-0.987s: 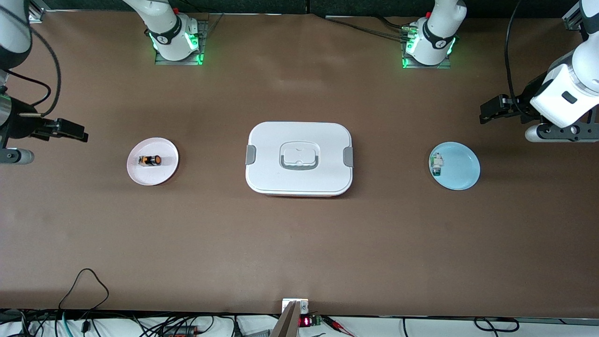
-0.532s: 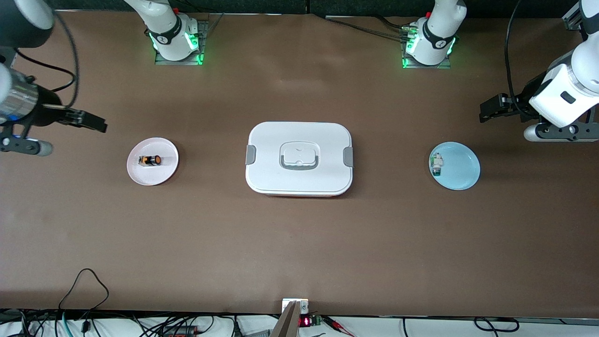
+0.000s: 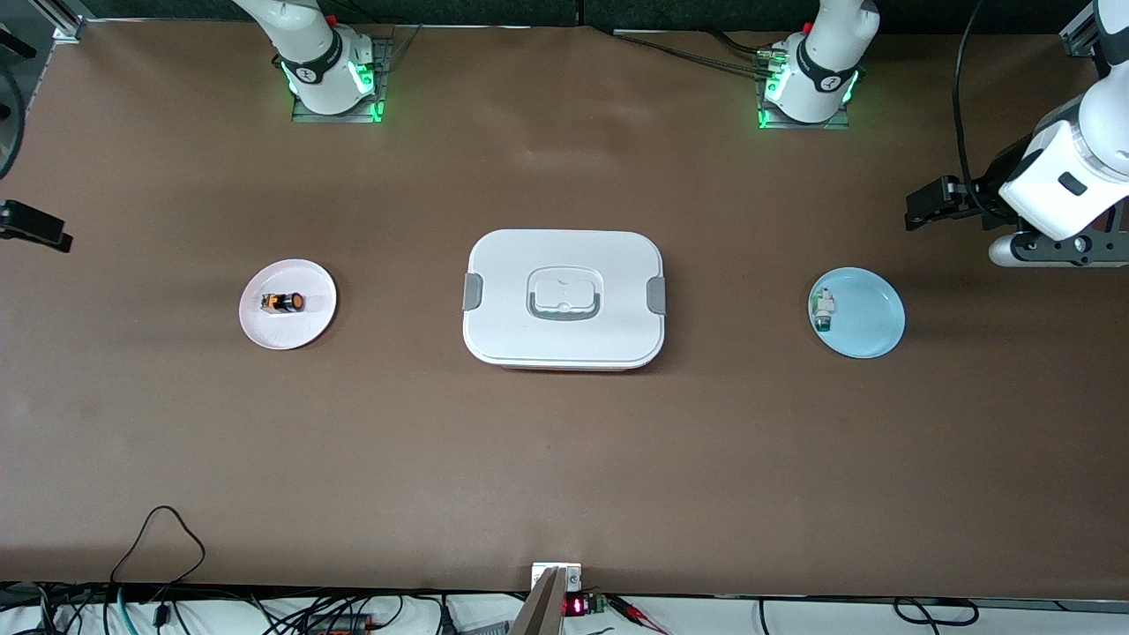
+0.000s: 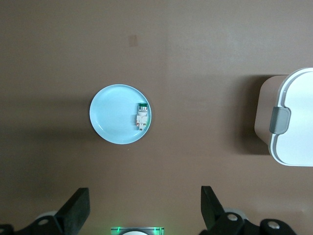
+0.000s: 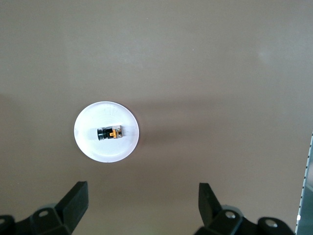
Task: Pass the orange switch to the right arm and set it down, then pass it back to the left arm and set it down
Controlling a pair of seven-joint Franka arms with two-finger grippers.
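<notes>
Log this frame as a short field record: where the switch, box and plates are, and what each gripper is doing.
orange switch: lying on the pink plate, toward the right arm's end of the table
box: lid on, mid-table between the two plates
blue plate: toward the left arm's end, holds a white-and-green component
right gripper: open, empty, high over the pink plate's end of the table
left gripper: open, empty, up beside the blue plate
task stage: switch not yet picked up
</notes>
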